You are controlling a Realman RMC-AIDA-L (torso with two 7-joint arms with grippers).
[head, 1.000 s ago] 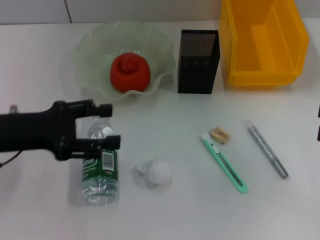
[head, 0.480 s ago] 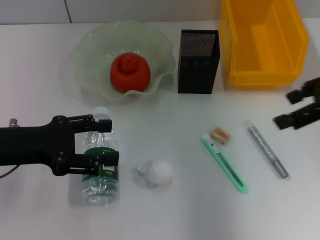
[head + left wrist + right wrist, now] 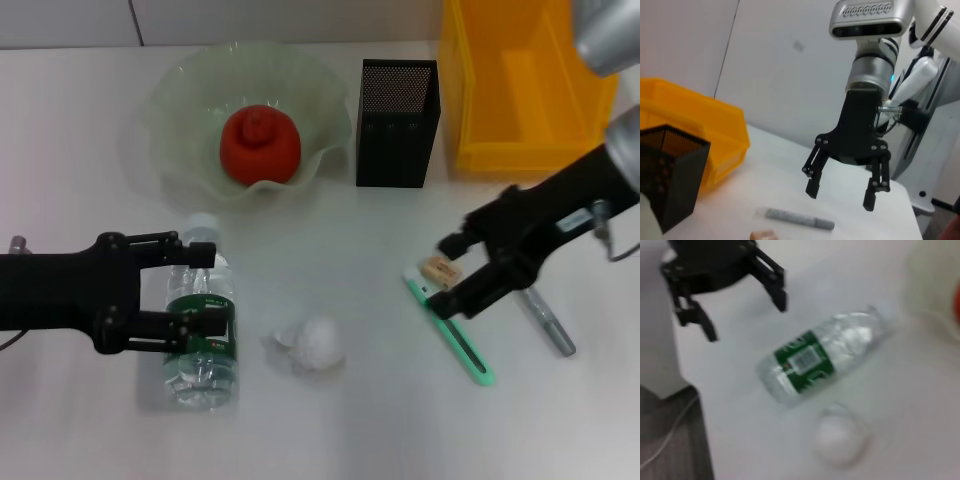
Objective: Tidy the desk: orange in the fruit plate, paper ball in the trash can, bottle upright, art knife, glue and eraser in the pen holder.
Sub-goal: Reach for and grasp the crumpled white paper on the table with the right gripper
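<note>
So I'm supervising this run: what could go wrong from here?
The left gripper is open above the lying bottle; being round, it could roll toward the paper ball if the fingers close off-centre. The right gripper, also open, hovers over the eraser beside the knife and might nudge the knife.

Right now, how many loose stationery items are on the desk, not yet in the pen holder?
3. Eraser and green art knife lie under the open right claw; the grey glue stick lies just to their right. The pen holder interior isn't visible.
</note>
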